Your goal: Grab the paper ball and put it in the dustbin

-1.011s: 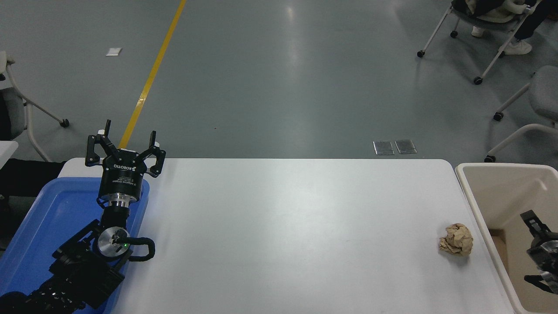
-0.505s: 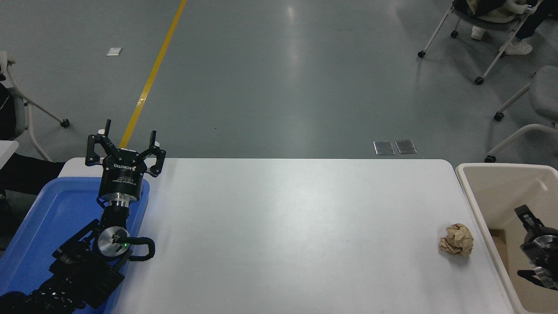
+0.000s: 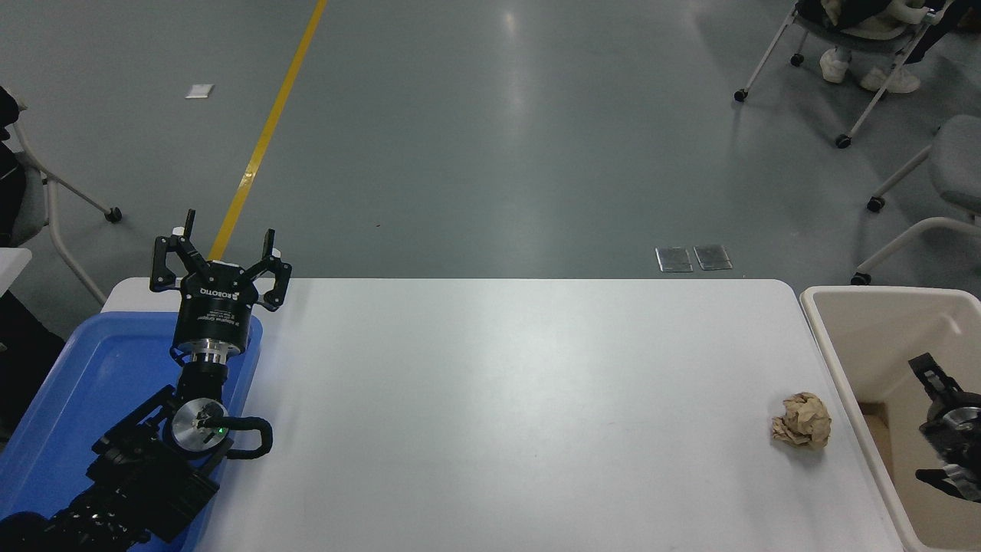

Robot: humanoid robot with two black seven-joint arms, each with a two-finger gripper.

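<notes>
The ball (image 3: pixel 802 421) sat on the table (image 3: pixel 498 399), just left of the right gripper (image 3: pixel 946 418), whose fingers I couldn't read. Bin (image 3: pixel 824 330) was right under them. I'd lift over the rim, then drop straight down. Left gripper (image 3: pixel 221 257) parked, fingers spread.

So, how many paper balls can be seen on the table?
1. The paper ball lies on the white table near its right edge, beside the dustbin. None shows inside the bin, though the right gripper hides part.
</notes>
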